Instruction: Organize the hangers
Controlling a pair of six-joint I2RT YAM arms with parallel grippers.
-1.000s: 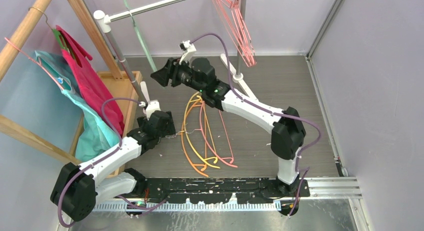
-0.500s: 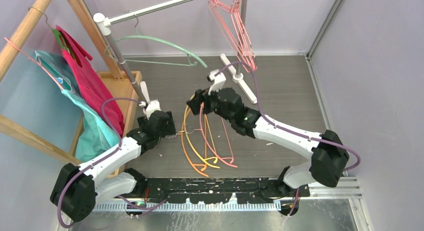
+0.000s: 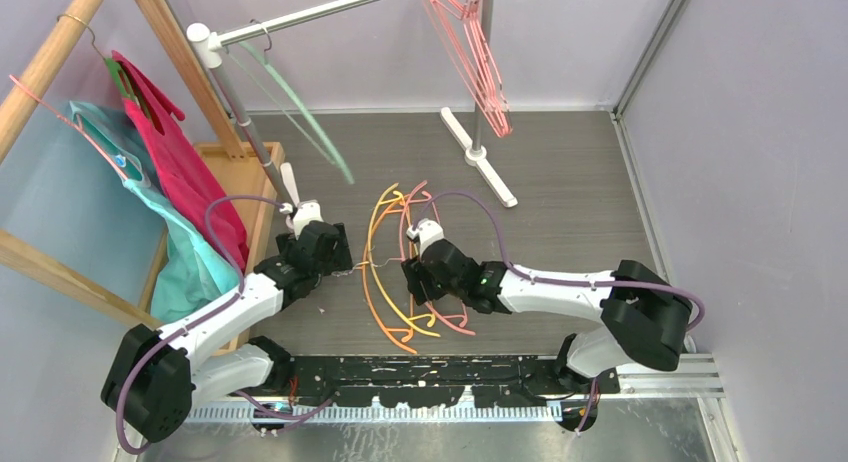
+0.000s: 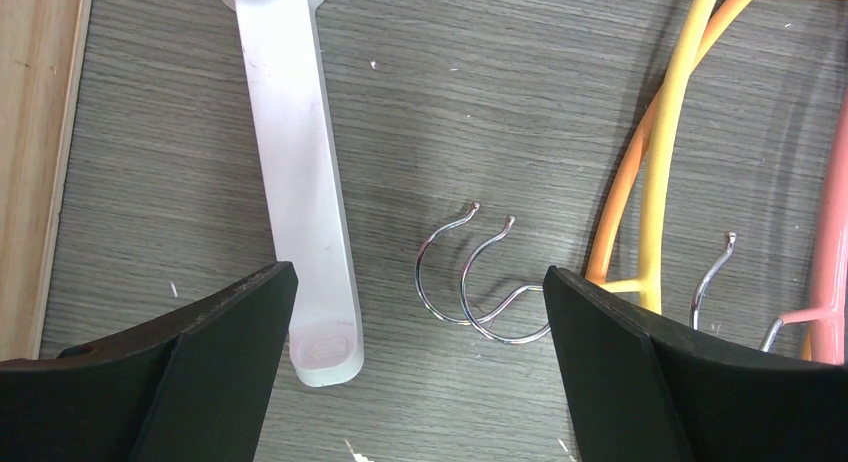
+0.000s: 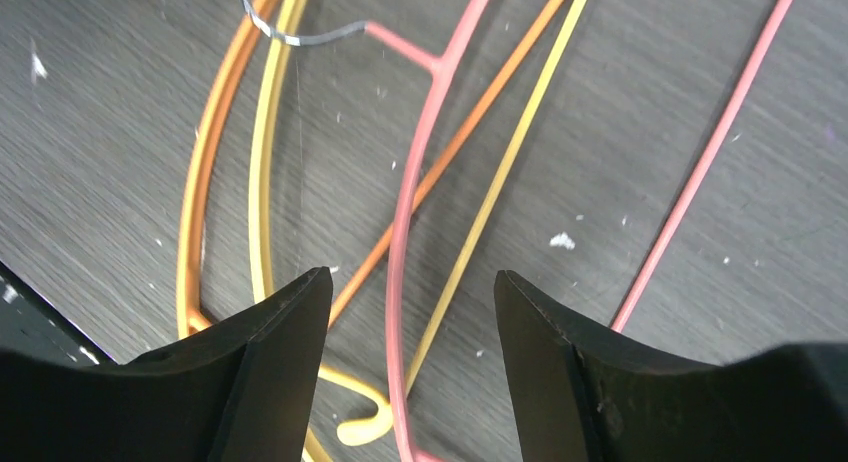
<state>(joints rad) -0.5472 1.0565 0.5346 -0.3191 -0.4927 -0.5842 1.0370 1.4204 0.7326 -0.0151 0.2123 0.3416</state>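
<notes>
On the counter [image 3: 560,202], orange, yellow and pink hangers [image 4: 652,212] lie tangled. Left fingers [image 4: 200,382] and right fingers [image 5: 270,372] both gape wide, empty. Light, springy and slick, they likely snag each other; pinching a single shoulder near its top looks safest.

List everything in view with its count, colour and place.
metal rack: one, silver, white feet, at the back
wooden rack: one, far left
magenta garment: one, on the wooden rack
teal garment: one, beside it
green hanger: one, pale green, on the metal rack
pink hangers: several, bunched at the rail's right end
loose hangers: about four, orange, yellow, pink, heaped on the table
left gripper: open, above the hanger hooks
right gripper: open, above the heap
</notes>
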